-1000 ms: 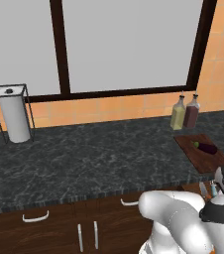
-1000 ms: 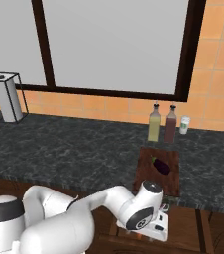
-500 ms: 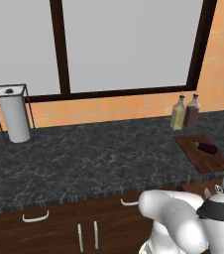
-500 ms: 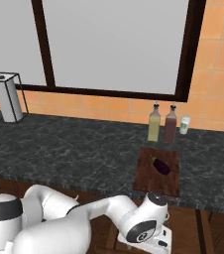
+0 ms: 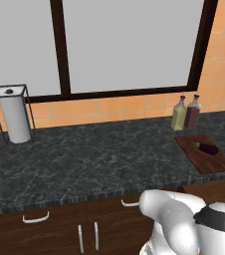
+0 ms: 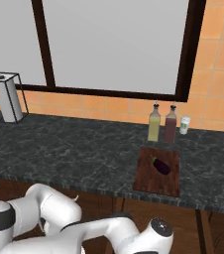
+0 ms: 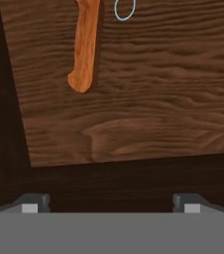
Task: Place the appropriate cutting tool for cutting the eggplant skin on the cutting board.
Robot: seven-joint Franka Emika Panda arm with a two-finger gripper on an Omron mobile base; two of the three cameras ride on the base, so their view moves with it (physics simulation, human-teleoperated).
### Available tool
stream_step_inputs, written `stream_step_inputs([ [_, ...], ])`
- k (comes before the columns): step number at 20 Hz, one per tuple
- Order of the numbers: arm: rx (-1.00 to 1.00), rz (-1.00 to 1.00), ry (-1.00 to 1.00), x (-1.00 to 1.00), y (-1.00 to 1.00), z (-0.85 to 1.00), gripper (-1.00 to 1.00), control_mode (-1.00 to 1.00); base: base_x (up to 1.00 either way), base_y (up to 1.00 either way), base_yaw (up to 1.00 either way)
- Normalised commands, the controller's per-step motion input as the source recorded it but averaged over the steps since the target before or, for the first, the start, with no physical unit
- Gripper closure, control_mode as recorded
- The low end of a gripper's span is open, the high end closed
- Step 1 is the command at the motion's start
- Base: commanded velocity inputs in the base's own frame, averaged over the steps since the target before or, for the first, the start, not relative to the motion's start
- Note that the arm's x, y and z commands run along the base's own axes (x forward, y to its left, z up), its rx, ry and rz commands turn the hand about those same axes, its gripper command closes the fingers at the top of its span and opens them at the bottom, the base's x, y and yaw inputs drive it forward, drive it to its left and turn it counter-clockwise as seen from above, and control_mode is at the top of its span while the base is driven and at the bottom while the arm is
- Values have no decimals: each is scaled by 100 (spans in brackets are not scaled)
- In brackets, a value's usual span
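Note:
The small dark purple eggplant (image 5: 208, 148) (image 6: 161, 165) lies on the far part of the reddish-brown cutting board (image 5: 204, 160) (image 6: 147, 181), at the right end of the dark counter. My arm bends down in front of the cabinets below the board. In the hand view my gripper (image 7: 111, 206) is open, its two fingertips (image 7: 33, 204) wide apart with nothing between them, over a wooden drawer floor (image 7: 148, 114). An orange wooden tool handle (image 7: 84, 47) lies there, ahead and to the left, beside a thin metal ring (image 7: 125, 10). The tool's working end is cut off by the frame.
Two glass bottles (image 5: 185, 112) (image 6: 162, 124) stand behind the board, with a small white cup (image 6: 185, 125) to their right. A paper towel holder (image 5: 14, 115) (image 6: 6, 96) stands at the counter's far left. A dark drawer wall (image 7: 5, 124) borders the floor on the left.
My hand has drawn back from the counter's front edge below the board toward the near end of the open drawer. The eggplant and board have not moved.

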Motion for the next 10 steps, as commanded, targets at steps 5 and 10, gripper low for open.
stream_step_inputs([
  [5,15,0,-2,39,-18,37,-100,-100,0,0,0],
  [10,12,0,0,36,-1,10,-100,-100,0,0,0],
])
